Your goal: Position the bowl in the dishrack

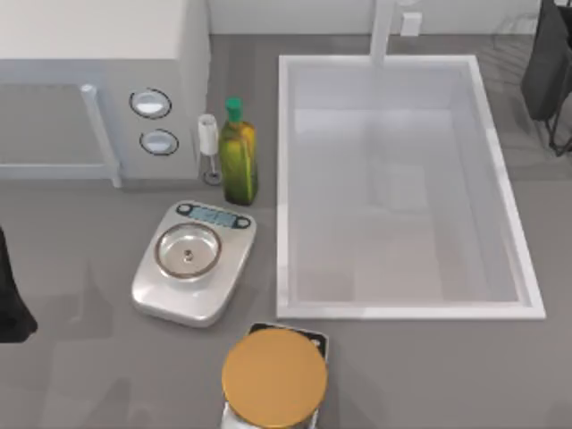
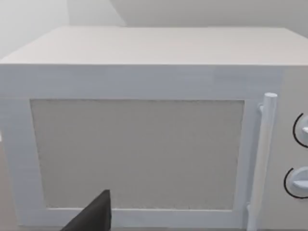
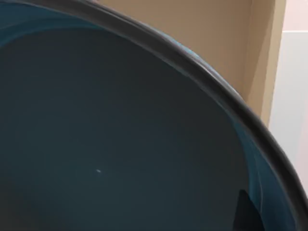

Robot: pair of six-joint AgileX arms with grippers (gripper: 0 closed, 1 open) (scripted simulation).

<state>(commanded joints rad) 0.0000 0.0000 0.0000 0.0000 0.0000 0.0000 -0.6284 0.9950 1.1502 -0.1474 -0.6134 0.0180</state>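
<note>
- The bowl sits very close before the right wrist camera, its dark teal-blue inside curving up to a dark rim, with a tan wall behind it.
- A small dark tip shows at the bowl's inner edge; how far the right arm's fingers are parted, and whether they grip the bowl, I cannot tell.
- In the top view the right arm is out of sight; the dark shape past the far right corner of the sink, with thin dark wires, is part of the dishrack.
- The sink, a big white rectangular basin, has a white tap at its far edge.
- Just left of the sink stands a green oil bottle with a green cap; a small white bottle is just beside it, farther from the sink.
- Left again is a white microwave with two round knobs and a bar handle.
- Near the sink's front left corner lies a silver kitchen scale with a steel pan and a display whose writing is too small to read.
- In front of the sink's front left corner a golden-orange disc rests on a second scale.
- The left arm is parked well left of the sink, facing the microwave door; one dark finger shows, and its opening I cannot tell.
</note>
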